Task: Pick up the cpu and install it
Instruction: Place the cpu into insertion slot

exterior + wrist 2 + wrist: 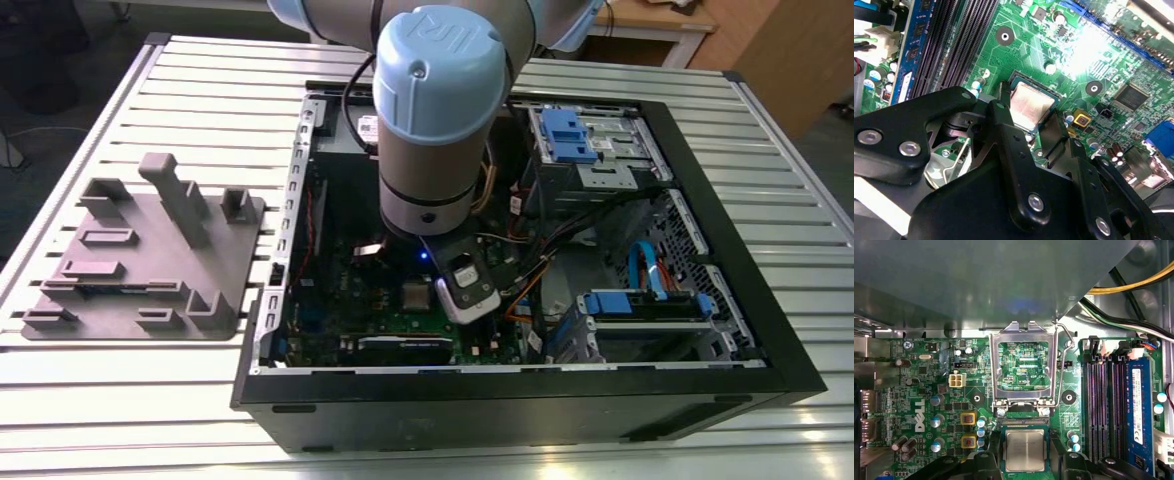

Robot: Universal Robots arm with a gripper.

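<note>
Bordering cpu point(1025, 450): raised frame point(1023, 336), memory slots point(1100, 405)

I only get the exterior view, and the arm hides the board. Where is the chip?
Observer: The cpu lies on the board, right by the gripper, in both wrist views.
Operator: Is its lid shut?
Observer: No, the metal frame beside the cpu is swung open.
Operator: What else is near?
Observer: Black memory slots, and one further slot holding a blue stick.
</note>
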